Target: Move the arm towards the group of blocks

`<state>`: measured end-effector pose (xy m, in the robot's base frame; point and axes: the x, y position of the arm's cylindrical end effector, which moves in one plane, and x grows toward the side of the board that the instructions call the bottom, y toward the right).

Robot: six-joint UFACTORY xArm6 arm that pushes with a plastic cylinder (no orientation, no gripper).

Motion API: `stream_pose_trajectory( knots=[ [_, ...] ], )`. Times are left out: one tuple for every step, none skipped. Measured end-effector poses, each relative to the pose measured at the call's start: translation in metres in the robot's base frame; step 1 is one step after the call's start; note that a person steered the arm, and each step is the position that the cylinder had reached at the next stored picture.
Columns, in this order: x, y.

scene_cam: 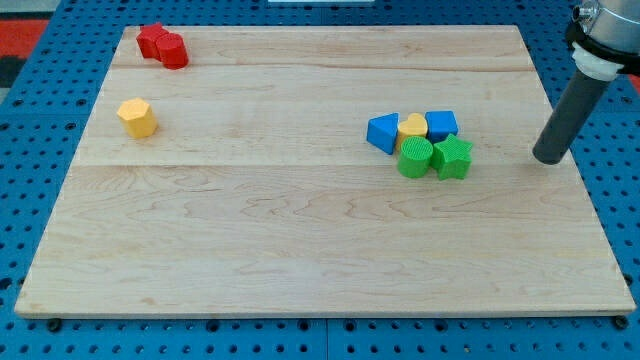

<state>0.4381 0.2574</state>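
A tight group of blocks lies right of the board's middle: a blue triangular block point(382, 133), a yellow heart block point(412, 125), a blue cube point(441, 125), a green round block point(415, 157) and a green star block point(452, 158). My tip point(547, 158) rests on the board at the view's right, clearly apart from the group, to the right of the green star block. The dark rod rises from it toward the view's top right.
Two red blocks point(163, 45) touch each other at the view's top left. A yellow hexagonal block point(137, 117) lies alone at the left. The wooden board point(300, 240) lies on a blue pegboard surface.
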Motion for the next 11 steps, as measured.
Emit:
stream_pose_trajectory(
  knots=[
    [-0.001,0.0],
    [-0.003,0.0],
    [-0.009,0.0],
    [-0.018,0.0],
    [-0.027,0.0],
    [-0.033,0.0],
    [-0.033,0.0],
    [-0.033,-0.002],
    [-0.033,-0.006],
    [-0.033,-0.006],
    [-0.048,-0.013]
  ],
)
